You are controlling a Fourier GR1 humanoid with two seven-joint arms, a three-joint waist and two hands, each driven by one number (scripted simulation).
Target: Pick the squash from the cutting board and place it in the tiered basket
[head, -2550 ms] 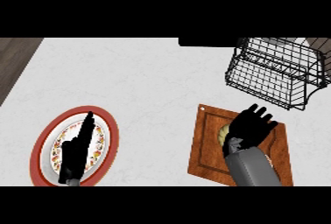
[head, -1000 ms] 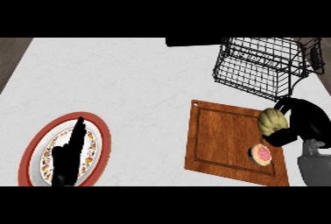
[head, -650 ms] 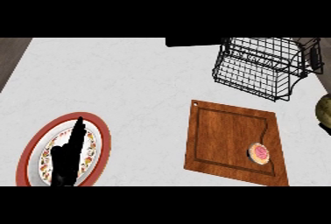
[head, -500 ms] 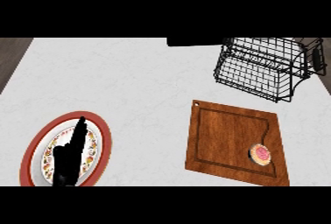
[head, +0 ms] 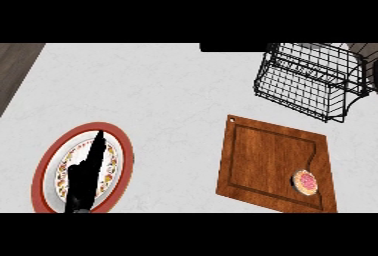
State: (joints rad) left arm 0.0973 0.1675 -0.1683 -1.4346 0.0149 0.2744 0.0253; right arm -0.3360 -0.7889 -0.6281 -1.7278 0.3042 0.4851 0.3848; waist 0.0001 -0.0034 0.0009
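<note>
You see no squash on the cutting board [head: 266, 160], none yet in the basket [head: 310, 82] at 2 o'clock. Left hand [head: 85, 175] rests open; right hand is out of view.

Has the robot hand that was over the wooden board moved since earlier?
Yes. The right robot hand carried the squash rightward, past the right edge of the cutting board, and is now out of view.
</note>
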